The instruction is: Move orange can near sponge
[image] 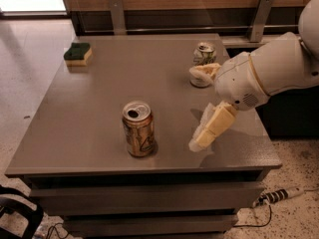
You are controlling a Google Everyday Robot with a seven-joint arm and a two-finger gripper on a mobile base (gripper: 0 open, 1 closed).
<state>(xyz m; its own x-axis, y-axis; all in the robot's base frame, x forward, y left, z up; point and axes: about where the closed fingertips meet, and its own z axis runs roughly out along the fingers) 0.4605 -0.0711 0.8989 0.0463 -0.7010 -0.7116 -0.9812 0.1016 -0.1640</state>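
The orange can (138,129) stands upright on the grey table (94,96), near its front edge. The sponge (78,54), yellow with a dark green top, lies at the far left corner of the table, well apart from the can. My gripper (197,108) is to the right of the orange can, just above the table top. It is open and empty. One pale finger (203,74) reaches out at the back, the other (211,128) hangs at the front.
A white and green can (204,53) stands at the back right, partly behind my upper finger. Wooden panelling with metal brackets (117,14) runs behind the table. A power strip (276,195) and cables lie on the floor at the right.
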